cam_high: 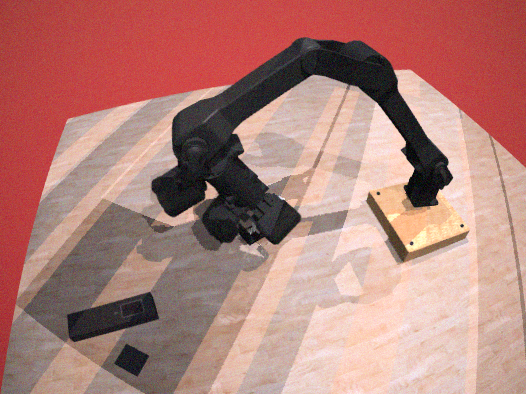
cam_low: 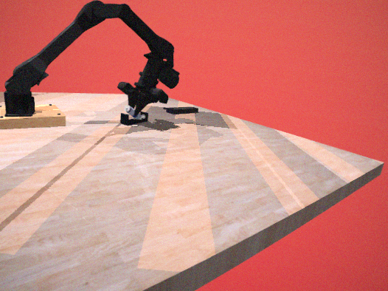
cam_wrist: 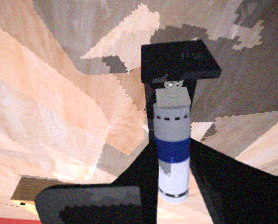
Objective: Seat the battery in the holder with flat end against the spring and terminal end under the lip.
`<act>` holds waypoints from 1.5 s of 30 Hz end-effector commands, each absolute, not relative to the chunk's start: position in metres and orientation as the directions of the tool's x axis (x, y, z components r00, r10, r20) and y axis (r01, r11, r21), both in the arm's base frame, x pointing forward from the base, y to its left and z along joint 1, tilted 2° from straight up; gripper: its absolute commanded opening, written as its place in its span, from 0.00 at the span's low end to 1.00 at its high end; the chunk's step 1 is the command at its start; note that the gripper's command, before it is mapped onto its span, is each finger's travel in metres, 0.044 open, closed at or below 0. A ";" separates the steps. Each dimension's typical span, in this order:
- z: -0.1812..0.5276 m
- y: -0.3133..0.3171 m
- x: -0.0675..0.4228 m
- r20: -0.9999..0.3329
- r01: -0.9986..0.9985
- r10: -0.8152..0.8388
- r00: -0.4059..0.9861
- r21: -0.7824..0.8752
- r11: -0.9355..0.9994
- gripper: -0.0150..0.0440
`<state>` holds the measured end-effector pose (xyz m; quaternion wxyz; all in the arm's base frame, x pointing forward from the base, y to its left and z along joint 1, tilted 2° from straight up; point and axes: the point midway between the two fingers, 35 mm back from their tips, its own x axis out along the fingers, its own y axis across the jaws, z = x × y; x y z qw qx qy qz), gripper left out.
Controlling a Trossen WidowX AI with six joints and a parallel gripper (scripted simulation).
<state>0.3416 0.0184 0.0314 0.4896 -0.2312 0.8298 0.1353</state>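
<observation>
My gripper (cam_wrist: 170,144) (cam_low: 138,107) (cam_high: 251,228) is shut on the battery (cam_wrist: 172,142), a grey cylinder with a blue band and a white near end. The battery points away from me into the black holder (cam_wrist: 181,60) (cam_low: 135,119). Its far end meets the small spring (cam_wrist: 173,85), which looks pressed short. In the exterior view the battery (cam_low: 130,109) is tilted, with its white end raised above the holder's near edge. In the top view the gripper body hides the holder and the battery.
A flat black device (cam_high: 112,316) (cam_low: 181,110) and a small black square (cam_high: 131,359) lie on the table at the near left. The arm stands on a wooden base block (cam_high: 417,224) (cam_low: 35,119). The table's edge (cam_low: 280,230) runs along the right.
</observation>
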 end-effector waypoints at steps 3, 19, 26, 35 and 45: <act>0.029 0.020 0.346 -0.873 -0.511 -0.252 -0.417 -0.004 0.860 0.38; 0.029 0.025 0.353 -0.873 -0.510 -0.250 -0.419 -0.002 0.860 0.38; 0.029 0.026 0.356 -0.872 -0.509 -0.250 -0.420 -0.001 0.861 0.38; 0.029 0.029 0.360 -0.873 -0.508 -0.247 -0.420 0.001 0.861 0.38; 0.028 0.028 0.360 -0.885 -0.506 -0.233 -0.403 0.004 0.862 0.38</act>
